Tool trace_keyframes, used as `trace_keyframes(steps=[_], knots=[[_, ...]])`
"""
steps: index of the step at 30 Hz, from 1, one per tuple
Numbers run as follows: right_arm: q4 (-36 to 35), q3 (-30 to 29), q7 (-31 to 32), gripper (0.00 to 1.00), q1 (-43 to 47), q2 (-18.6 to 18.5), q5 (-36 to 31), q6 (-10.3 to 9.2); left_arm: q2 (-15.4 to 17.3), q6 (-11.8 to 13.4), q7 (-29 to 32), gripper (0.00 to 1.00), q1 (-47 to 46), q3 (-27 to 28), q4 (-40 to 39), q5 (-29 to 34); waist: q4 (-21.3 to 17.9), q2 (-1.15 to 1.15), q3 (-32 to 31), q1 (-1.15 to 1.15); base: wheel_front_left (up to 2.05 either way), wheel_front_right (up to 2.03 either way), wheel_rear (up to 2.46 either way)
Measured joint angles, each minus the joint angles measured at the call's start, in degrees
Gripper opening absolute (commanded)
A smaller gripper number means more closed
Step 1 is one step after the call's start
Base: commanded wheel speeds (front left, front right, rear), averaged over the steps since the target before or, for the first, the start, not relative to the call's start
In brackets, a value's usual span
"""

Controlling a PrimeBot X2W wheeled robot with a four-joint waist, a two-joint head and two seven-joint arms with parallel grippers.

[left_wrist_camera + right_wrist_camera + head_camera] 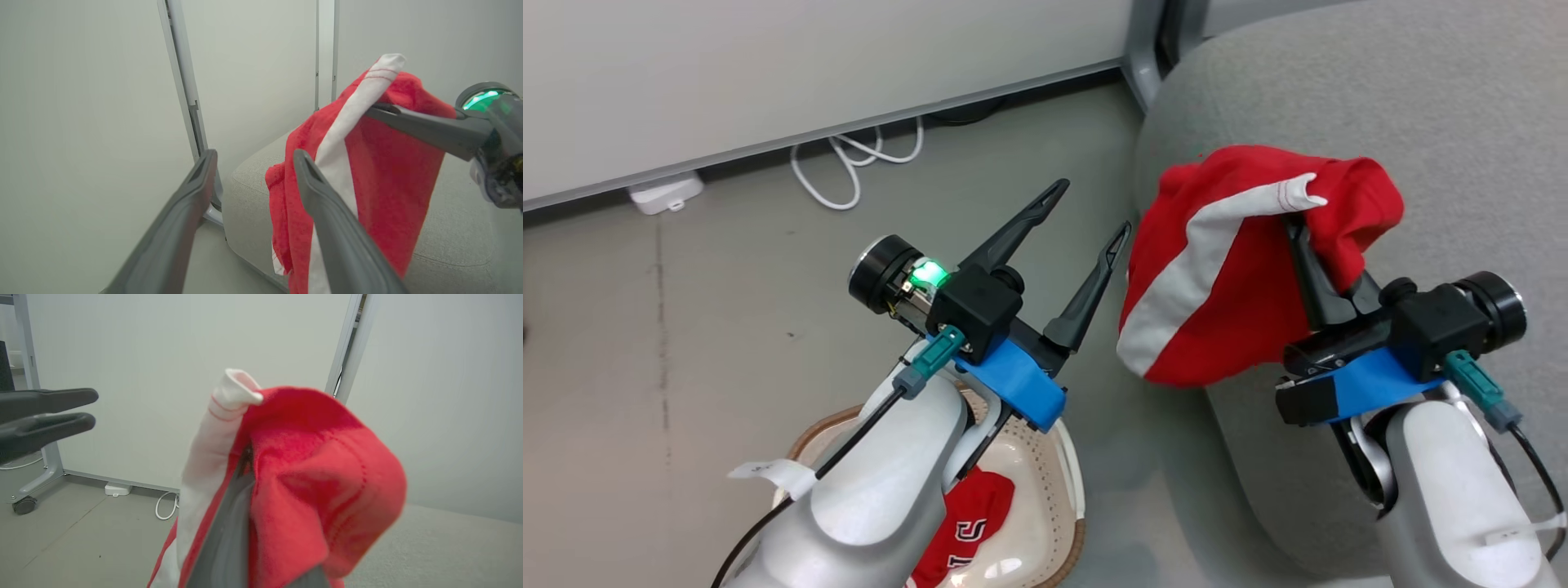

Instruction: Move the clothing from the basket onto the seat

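Grey floor [686, 327], head view: at centre right, my right tool [1298, 220] grips a red garment [1217, 278] over the seat [1421, 106]; left tool [1094, 206] spread empty beside it; second garment [968, 523] in the basket [1070, 465], bottom. Left wrist view: red garment [388, 163] right of centre. Right wrist view: red garment [306, 477] drapes my right tool, centre.

On the right gripper [1303, 233] you can't see the fingertips; the red garment [1225, 278] drapes over them. Your left forearm [882, 482] hides much of the basket [1072, 482], which is cut off below.
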Motion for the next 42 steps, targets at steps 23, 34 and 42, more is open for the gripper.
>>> trace_keyframes(steps=[23,34,42], knots=[[-3.81,-5.06,0.0,0.0,5.52,2.05,-0.2,0.0,0.62,-0.18,0.01,1.0,-0.83,-6.15,1.96,-1.37,-10.68,0.0,1.98,0.0,0.0,0.0,0.0],[-5.3,-7.5,0.0,0.0,1.62,2.52,0.23,0.0,0.94,-0.18,0.0,1.0,-1.36,-5.16,1.23,-0.64,-9.16,0.0,3.87,0.0,0.0,0.0,0.0],[-8.5,-12.67,0.01,0.0,-11.48,1.99,0.63,0.0,2.03,-0.19,0.03,1.0,-5.71,-5.75,0.33,1.1,-8.03,0.0,9.8,0.0,0.0,0.0,0.0]])
